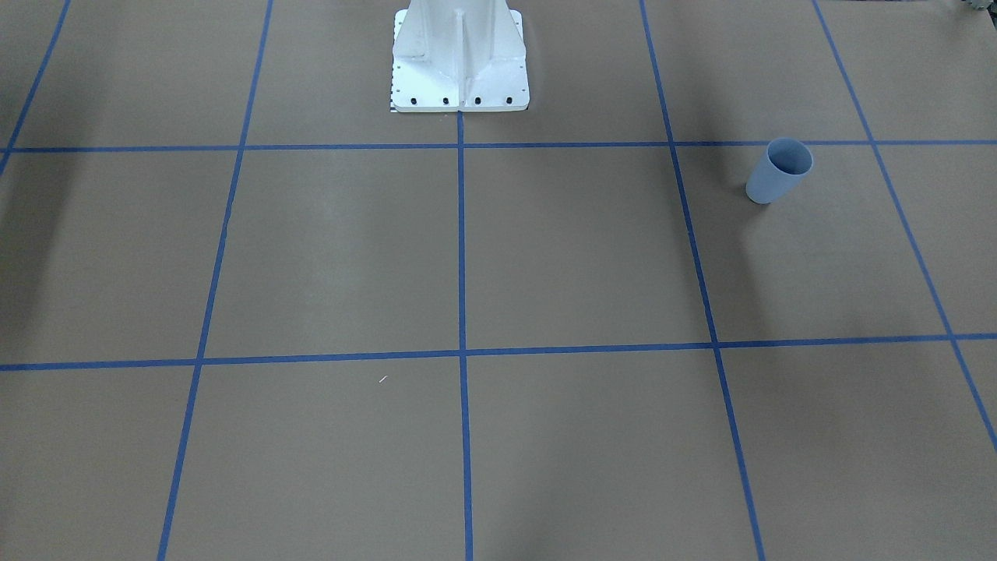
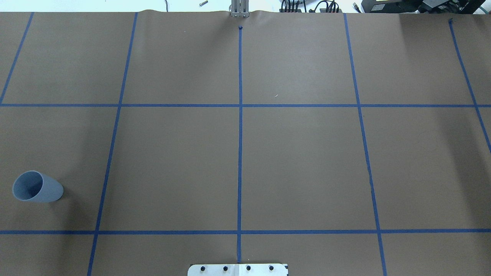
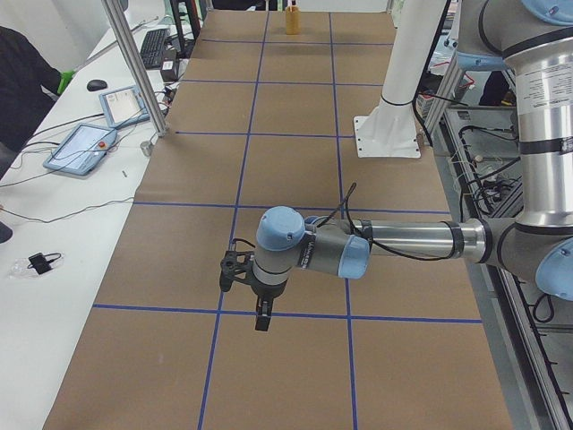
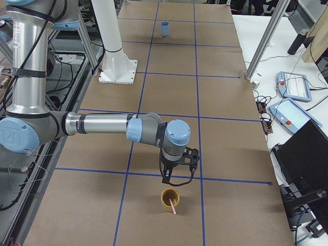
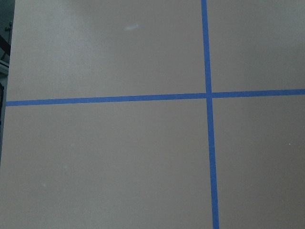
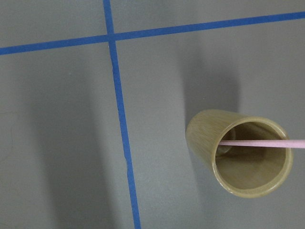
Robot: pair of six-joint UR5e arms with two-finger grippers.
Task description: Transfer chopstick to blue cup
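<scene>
The blue cup point(image 1: 779, 170) stands upright and empty on the brown table on my left side; it also shows in the overhead view point(image 2: 37, 187) and far off in the exterior right view point(image 4: 164, 28). One pink chopstick point(image 6: 257, 142) leans inside a tan cup point(image 6: 248, 157) at the table's right end point(image 4: 170, 199). My right gripper point(image 4: 169, 177) hangs just above and beside the tan cup. My left gripper point(image 3: 260, 315) hangs over bare table. Both show only in side views, so I cannot tell whether they are open or shut.
The white robot base point(image 1: 459, 58) stands at the table's robot-side edge. Blue tape lines point(image 2: 240, 145) divide the brown paper into squares. Tablets and cables point(image 4: 294, 97) lie on the white bench beyond the table, with metal posts point(image 4: 264, 43) at its edge.
</scene>
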